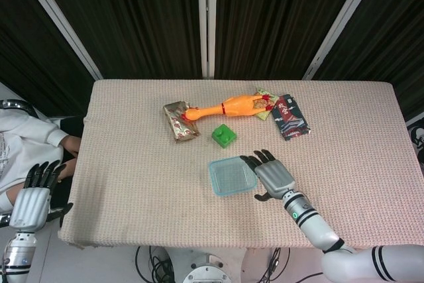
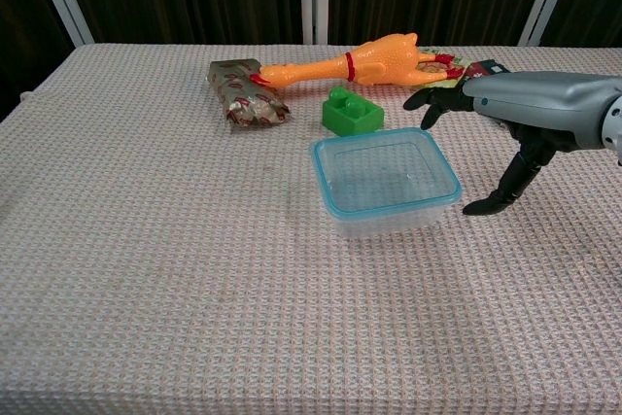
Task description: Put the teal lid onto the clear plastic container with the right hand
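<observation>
Large white characters on the dark snack packet (image 1: 291,117).

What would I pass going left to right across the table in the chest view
Patterned foil packet → green block → right hand, open, to the right of the clear container with its teal lid on. The container and the rubber chicken overlap others sideways, so they are left out of the order.
</observation>
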Robot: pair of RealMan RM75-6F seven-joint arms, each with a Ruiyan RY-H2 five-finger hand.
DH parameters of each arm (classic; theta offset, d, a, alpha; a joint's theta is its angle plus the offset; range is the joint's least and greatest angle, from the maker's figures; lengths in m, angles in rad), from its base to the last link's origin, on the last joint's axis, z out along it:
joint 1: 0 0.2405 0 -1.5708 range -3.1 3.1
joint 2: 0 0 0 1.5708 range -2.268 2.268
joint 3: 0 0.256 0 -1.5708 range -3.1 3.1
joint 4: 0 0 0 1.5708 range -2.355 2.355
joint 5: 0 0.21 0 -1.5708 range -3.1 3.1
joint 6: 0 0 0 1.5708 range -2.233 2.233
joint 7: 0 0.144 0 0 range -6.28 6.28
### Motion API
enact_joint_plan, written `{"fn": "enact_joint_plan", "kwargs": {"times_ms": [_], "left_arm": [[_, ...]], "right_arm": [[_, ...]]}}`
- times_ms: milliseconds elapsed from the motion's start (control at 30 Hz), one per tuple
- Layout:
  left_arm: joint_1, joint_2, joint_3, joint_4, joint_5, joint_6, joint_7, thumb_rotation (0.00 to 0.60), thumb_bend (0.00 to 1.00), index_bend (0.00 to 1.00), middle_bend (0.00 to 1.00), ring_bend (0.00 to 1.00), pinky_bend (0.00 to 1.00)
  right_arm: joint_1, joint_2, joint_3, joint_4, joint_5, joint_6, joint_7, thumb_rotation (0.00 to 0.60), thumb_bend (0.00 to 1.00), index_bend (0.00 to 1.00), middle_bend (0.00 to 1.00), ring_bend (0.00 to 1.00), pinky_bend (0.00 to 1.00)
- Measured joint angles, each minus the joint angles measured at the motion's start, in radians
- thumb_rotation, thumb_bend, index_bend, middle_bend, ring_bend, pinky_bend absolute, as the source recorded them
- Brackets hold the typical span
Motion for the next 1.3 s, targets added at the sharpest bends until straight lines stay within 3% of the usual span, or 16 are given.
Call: {"fn": "enact_joint_plan", "kwargs": {"times_ms": [1033,1300], "left_arm": [[0.004,-0.008,0.005,0.015,-0.006,-0.006,-0.014,0.600,0.14,0.12,0.07,0.00,0.00],[0.008,-0.008,0.006,0.021,-0.003,0.002,-0.026,0.600,0.14,0.12,0.07,0.00,0.00]], "right_arm": [[0.002,-0.071,0.015,0.080,0.038,-0.077,-0.023,0.600,0.07,0.00,0.17,0.00,0.00],[-0.019,-0.040,0.019,-0.004,-0.062,-0.012,-0.031,0.600,0.09,0.00,0.16,0.00,0.00]]}}
